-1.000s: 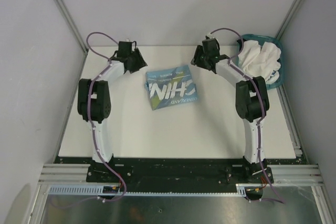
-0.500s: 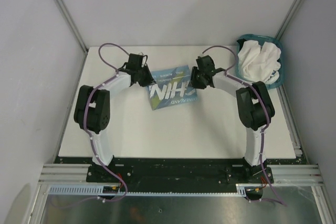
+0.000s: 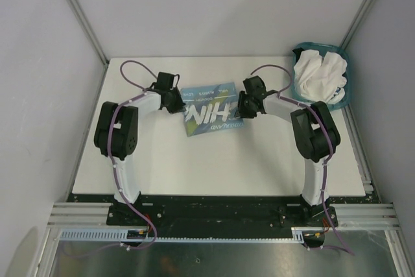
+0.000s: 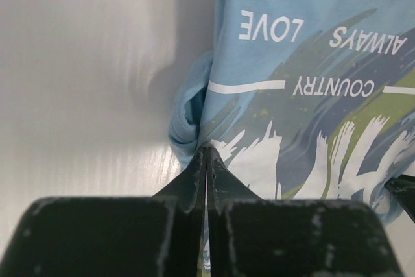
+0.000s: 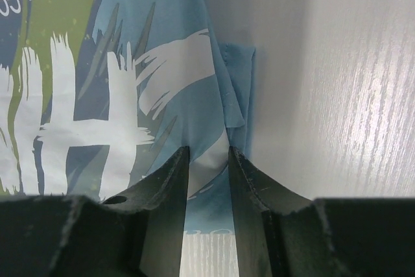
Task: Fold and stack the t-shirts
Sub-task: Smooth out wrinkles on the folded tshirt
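Observation:
A light blue t-shirt [image 3: 211,108] with white lettering lies folded at the middle of the white table [image 3: 214,160]. My left gripper [image 3: 176,103] is down at its left edge. In the left wrist view it [image 4: 206,150] is shut, pinching a bunched fold of the blue t-shirt [image 4: 305,63]. My right gripper [image 3: 243,109] is at the shirt's right edge. In the right wrist view its jaws [image 5: 207,150] stand a little apart, with puckered cloth of the blue t-shirt [image 5: 162,63] squeezed between them. Crumpled white t-shirts [image 3: 319,72] fill the basket.
A teal plastic basket [image 3: 342,56] stands at the table's far right corner. Metal frame posts and grey walls close in the back and both sides. Bare white table [image 3: 214,160] lies between the shirt and the arm bases.
Both arms have swung inward from the far edge and come down onto the blue shirt's left and right edges. The left gripper closed fully, and the right one narrowed onto the cloth.

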### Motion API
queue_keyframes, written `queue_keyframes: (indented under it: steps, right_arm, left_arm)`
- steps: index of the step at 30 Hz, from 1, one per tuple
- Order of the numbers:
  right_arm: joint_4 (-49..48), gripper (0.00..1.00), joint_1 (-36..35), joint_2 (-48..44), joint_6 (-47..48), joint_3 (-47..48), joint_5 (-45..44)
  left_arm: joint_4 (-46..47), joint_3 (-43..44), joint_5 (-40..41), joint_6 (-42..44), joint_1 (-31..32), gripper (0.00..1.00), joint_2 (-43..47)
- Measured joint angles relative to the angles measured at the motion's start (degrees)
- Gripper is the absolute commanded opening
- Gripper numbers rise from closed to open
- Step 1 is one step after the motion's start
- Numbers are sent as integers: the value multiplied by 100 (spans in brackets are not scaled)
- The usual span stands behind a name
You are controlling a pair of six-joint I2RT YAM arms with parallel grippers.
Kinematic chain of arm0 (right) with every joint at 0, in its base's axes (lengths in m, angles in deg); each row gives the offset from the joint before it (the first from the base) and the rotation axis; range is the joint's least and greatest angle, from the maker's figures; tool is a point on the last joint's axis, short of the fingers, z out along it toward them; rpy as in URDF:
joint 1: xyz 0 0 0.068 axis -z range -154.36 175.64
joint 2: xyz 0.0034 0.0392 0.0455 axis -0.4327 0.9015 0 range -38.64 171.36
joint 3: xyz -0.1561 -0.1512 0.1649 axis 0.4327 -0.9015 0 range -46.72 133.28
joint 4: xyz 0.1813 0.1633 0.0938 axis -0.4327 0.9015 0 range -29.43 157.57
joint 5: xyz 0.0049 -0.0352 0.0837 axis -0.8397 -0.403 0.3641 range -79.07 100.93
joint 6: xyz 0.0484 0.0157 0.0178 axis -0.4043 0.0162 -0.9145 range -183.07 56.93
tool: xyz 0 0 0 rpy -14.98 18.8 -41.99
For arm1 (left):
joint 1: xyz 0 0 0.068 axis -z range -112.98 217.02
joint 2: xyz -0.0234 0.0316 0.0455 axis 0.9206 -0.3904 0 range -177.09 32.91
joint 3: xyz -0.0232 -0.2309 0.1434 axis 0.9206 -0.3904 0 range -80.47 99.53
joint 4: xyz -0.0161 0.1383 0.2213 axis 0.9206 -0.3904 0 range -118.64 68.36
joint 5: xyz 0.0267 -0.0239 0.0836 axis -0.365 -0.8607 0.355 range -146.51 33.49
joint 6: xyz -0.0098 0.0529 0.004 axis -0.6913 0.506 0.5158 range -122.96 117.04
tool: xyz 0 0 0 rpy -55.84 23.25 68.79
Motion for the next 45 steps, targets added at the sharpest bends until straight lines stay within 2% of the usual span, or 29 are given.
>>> queue_keyframes:
  steps: [6, 15, 22, 27, 32, 39, 45]
  right_arm:
    - [44, 37, -92, -111, 0, -72, -33]
    - [105, 44, -48, -402, 0, -90, -52]
    - [87, 43, 11, -501, 4, -90, -114]
    - [299, 42, -321, -557, 39, -129, -404]
    - [339, 41, -627, -621, 46, -376, -516]
    - [361, 41, -614, -621, 46, -623, -564]
    - [358, 40, -610, -623, 46, -629, -562]
  left_arm:
    - [4, -11, -4, 15, -76, 1, -37]
    - [-9, -9, -269, 79, -144, 15, 20]
    - [-2, -426, -577, 76, -144, 18, 669]
    - [4, -656, -656, 76, -144, 29, 964]
    - [-39, -743, -667, 70, -146, 36, 964]
    - [-26, -693, -769, 48, -179, 47, 782]
    - [-28, -525, -780, 13, -184, 47, 439]
